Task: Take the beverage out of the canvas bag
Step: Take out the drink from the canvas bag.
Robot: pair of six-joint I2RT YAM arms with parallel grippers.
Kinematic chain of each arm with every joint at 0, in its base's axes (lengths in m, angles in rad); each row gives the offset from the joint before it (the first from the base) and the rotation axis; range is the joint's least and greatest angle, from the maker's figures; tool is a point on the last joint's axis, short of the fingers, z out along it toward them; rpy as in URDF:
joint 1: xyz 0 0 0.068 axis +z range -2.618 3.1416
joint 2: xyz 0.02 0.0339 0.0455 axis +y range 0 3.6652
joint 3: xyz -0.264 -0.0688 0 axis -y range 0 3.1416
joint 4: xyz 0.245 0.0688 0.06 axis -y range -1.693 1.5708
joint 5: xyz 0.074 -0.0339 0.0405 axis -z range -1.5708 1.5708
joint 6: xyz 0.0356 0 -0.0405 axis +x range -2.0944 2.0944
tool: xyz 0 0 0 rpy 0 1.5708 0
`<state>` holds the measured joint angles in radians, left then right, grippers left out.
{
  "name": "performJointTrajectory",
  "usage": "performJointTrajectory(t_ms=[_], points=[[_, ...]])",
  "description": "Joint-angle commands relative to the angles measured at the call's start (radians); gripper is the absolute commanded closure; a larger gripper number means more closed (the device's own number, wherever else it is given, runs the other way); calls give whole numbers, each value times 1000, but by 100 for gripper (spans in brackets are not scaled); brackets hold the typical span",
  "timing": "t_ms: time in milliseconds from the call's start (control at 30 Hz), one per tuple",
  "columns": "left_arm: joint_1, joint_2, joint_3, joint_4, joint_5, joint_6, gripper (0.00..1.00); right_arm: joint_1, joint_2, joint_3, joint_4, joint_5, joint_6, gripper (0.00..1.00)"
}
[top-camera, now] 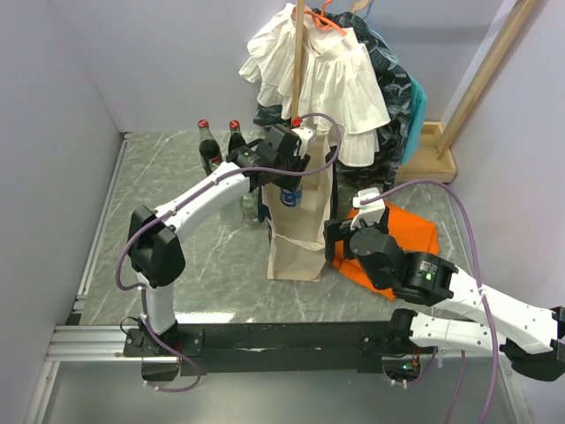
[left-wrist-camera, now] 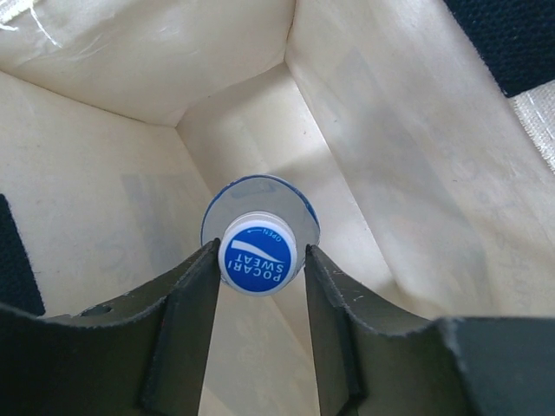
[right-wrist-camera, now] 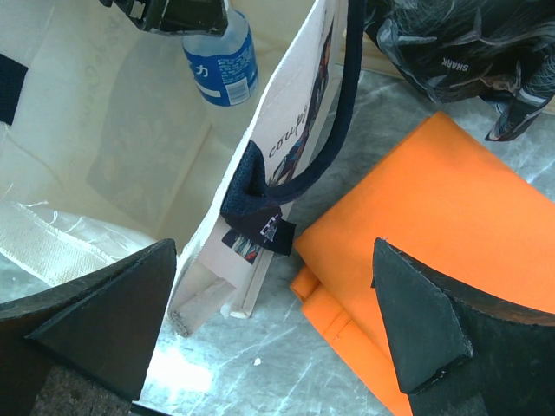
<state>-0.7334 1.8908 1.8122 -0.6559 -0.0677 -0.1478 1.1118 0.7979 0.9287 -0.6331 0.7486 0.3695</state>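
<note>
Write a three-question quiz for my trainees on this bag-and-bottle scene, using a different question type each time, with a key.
1. Multiple choice: the left gripper has its fingers on which part of the bottle inside the canvas bag?
A) its blue cap
B) its label
C) its base
2. True or false: the right gripper is shut on the bag's strap.
3. Short answer: how many red-capped bottles stand on the table?
Key: 1 A; 2 false, its fingers stand wide apart; 3 two.
</note>
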Motion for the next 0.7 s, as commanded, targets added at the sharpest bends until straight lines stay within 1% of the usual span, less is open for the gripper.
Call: performJointTrajectory(t_ms=[0,233,400,567,667], points=[[-1,10,44,15,16,-9,50,-1,-6,4,12,29,6,0],[0,17,42,19,16,-10,51,-1,-2,2,13,28,3,0],[-1,21,45,24,16,-7,57,-1,1,1,21,26,2,0],[-1,31,52,27,17,-7,61,-1,0,-2,21,28,3,0],[-1,34,50,32,22,-10,68,-1,-2,-5,19,29,3,0]])
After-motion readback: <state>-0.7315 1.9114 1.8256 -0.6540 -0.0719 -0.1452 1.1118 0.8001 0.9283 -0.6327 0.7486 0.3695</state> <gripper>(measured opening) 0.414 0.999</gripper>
